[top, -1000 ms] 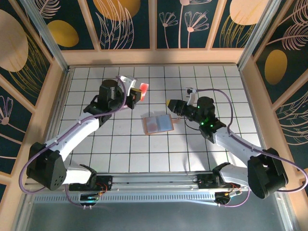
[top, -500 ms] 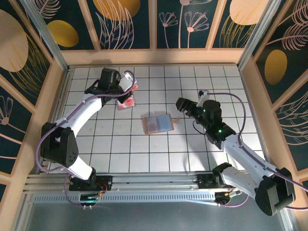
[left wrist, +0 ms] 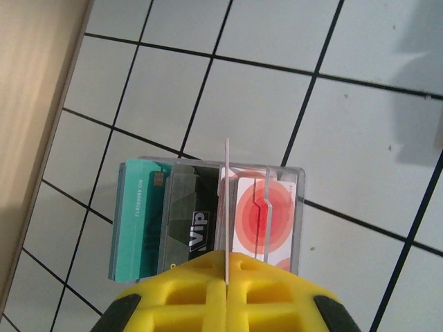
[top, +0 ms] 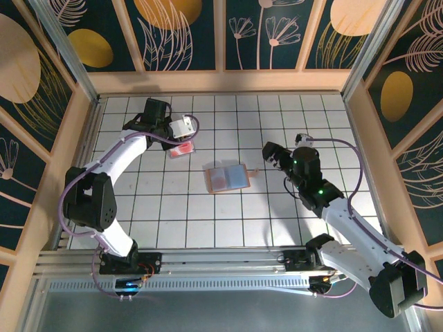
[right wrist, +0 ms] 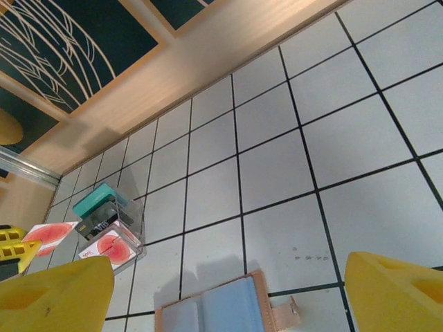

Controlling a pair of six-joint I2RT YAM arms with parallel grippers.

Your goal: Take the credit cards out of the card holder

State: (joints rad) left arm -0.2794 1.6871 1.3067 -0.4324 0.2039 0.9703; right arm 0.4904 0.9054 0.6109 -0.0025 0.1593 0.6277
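The left gripper (left wrist: 226,259) is seen closed, its yellow fingers (left wrist: 173,290) pressed together on a thin white card (left wrist: 226,200) that is held edge-on in the left wrist view. From the right wrist view the same card (right wrist: 50,235) is shown to be white with a red circle, pinched at one end. It is held just above a clear plastic tray (left wrist: 299,207), and whether it touches the tray cannot be told. Three cards are seen lying in the tray: a teal-green card (left wrist: 138,221) at one end, a dark card marked "Vip" (left wrist: 190,221) in the middle, and a white card with red circles (left wrist: 266,221) at the other end.

The right gripper (right wrist: 228,266) is seen with its two yellow fingers (right wrist: 55,294) spread wide. Nothing is held between them and nothing is touched.

The card holder (top: 227,178) is laid open and flat near the middle of the tiled table (top: 311,111), grey-blue inside facing up, with a pinkish-brown border. A pinkish patch is seen on its left half, but whether it is a card cannot be told. In the overhead view the holder is found between the two arms: near the right gripper (top: 270,151), apart from it, and well apart from the left gripper (top: 181,131), which is placed over the tray (top: 181,149) toward the far left.
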